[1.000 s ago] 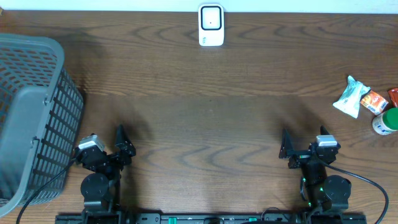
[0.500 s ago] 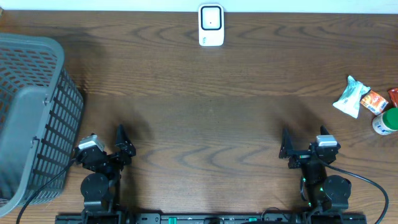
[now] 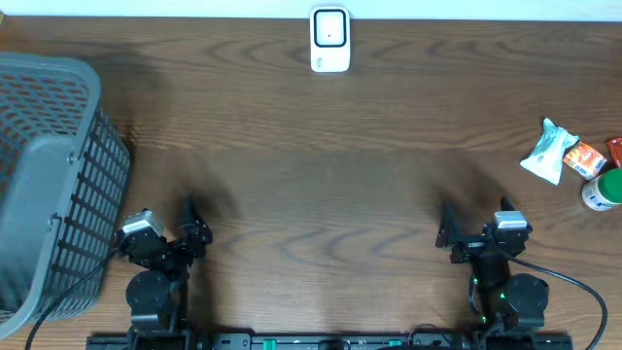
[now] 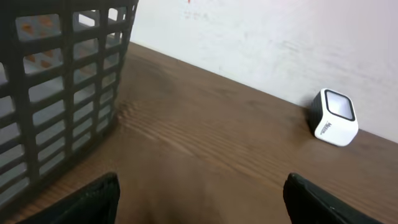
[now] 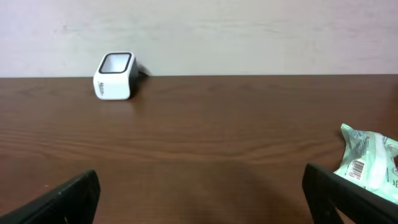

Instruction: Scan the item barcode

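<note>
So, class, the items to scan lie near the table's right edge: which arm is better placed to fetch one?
The right. The right gripper is open, empty, and nearest the green packet, visible in its wrist view. The left gripper sits by the basket, farther away.

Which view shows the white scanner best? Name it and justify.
Left wrist: the scanner appears largest there, its window and printed side both visible. Right wrist shows it smaller, near the wall; overhead shows it only from above.

- Left gripper [image 3: 191,224]: the outline of its forward fingertip [image 3: 185,207] reads slightly softer than in the earlier overhead frames.
- No other displacement is discernible in the overhead view.
</note>
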`<state>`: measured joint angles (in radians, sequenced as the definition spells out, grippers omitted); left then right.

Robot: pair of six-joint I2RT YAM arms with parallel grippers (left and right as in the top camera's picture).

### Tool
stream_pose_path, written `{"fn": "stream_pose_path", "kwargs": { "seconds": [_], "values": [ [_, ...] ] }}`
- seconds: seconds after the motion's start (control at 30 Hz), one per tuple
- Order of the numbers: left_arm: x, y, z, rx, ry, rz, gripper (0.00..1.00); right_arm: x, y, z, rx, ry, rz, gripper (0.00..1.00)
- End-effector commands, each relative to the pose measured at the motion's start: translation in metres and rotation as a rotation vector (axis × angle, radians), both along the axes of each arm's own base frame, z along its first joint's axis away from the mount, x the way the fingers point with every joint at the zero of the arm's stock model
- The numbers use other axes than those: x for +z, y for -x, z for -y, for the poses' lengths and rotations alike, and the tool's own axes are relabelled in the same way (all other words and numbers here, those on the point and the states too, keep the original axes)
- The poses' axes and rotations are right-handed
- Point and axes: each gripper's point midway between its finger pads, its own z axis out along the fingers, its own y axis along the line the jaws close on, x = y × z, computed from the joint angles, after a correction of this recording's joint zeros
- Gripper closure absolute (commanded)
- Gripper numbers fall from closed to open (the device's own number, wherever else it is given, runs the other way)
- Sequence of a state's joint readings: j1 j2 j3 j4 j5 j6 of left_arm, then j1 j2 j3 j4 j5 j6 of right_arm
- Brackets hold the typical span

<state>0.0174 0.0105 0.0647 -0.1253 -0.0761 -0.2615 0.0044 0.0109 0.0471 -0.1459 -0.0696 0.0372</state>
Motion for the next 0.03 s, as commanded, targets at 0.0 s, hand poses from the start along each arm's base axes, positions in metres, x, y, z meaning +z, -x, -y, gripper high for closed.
{"fn": "stream_pose_path", "kwargs": {
  "seconds": [0.0],
  "values": [
    [-0.0149,-0.0008,0.0032,-0.019,-0.010,-0.032,0.16,-0.0026,-0.0001,-0.0003,-0.001,0.010,-0.003,0.01]
  ]
}}
